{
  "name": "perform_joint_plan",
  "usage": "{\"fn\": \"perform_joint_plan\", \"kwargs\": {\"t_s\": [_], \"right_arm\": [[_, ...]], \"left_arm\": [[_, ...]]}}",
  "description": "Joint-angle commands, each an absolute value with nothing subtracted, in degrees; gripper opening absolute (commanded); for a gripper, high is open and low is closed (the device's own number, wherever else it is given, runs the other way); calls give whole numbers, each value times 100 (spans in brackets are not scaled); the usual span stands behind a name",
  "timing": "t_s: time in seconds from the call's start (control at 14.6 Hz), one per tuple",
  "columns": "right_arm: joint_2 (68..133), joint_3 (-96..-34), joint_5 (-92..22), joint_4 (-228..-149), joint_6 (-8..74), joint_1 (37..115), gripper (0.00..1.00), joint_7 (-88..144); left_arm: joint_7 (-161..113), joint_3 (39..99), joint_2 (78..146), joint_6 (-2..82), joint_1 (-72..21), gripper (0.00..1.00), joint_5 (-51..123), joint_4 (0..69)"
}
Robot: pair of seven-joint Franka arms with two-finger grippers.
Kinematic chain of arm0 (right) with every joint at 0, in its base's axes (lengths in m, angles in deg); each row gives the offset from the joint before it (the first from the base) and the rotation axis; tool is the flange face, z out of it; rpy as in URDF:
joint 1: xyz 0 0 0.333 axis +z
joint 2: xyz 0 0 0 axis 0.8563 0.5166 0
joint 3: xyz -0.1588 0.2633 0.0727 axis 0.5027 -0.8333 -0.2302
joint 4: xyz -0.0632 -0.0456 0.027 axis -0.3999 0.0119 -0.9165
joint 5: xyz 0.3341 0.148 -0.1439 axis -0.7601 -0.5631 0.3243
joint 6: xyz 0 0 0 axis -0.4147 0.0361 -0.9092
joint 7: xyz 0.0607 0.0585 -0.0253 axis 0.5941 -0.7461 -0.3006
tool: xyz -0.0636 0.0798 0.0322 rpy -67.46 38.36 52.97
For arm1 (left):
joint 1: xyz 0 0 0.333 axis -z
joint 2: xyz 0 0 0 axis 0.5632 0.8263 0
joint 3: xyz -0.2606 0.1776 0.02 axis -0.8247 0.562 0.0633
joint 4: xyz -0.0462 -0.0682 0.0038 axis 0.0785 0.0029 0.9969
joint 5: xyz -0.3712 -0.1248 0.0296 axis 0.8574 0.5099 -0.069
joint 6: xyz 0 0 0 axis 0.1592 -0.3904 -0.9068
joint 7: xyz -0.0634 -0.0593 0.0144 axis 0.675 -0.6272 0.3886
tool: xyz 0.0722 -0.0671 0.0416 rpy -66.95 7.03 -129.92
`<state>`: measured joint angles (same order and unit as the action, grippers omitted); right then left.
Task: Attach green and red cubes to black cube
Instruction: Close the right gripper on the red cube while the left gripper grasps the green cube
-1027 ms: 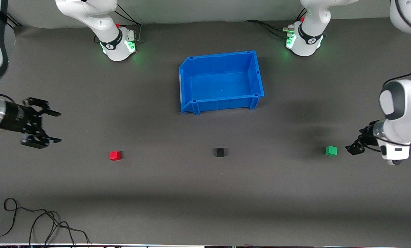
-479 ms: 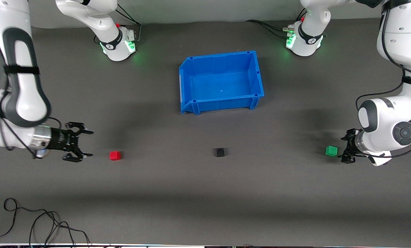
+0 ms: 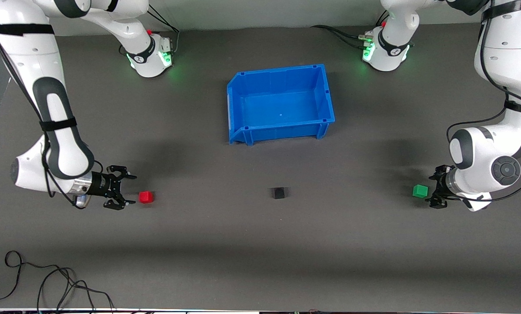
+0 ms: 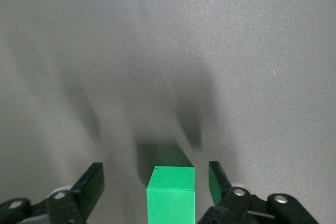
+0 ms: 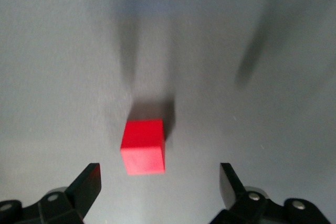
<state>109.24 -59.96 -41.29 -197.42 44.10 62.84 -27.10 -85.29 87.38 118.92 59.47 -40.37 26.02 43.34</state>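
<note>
The black cube (image 3: 279,192) sits on the grey mat, nearer the front camera than the blue bin. The red cube (image 3: 146,197) lies toward the right arm's end; my right gripper (image 3: 128,189) is open, low beside it, the cube (image 5: 143,146) just ahead of its fingertips. The green cube (image 3: 420,191) lies toward the left arm's end; my left gripper (image 3: 433,190) is open, low beside it. In the left wrist view the green cube (image 4: 170,191) stands between the open fingers (image 4: 92,184) without touching them.
An empty blue bin (image 3: 234,114) stands in the middle, nearer the bases than the cubes. A black cable (image 3: 46,279) lies coiled at the mat's front edge toward the right arm's end.
Both arms have come down and inward: the right gripper moved up to the red cube, the left gripper closed in around the green cube. No cube has moved.
</note>
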Motion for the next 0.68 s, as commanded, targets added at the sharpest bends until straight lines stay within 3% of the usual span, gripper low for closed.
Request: {"fn": "perform_joint_plan", "kwargs": {"t_s": [0.0, 0.14, 0.41, 0.62], "right_arm": [[11167, -6007, -4473, -19660, 4617, 6321, 100, -2374], [11202, -6007, -4482, -19616, 4617, 6321, 100, -2365], [11281, -6016, -4578, -19502, 4617, 6329, 97, -2391], [11325, -6024, -4605, -19449, 4617, 6338, 74, -2383]], "left_arm": [[-8633, 8742, 11976, 6184, -3938, 86, 2609, 4360], [-8624, 8724, 12003, 6202, -3937, 83, 2609, 4360], [-8537, 8724, 11995, 6202, -3972, 33, 2592, 4343], [-8606, 8724, 11968, 6097, -3841, 18, 2592, 4211]]}}
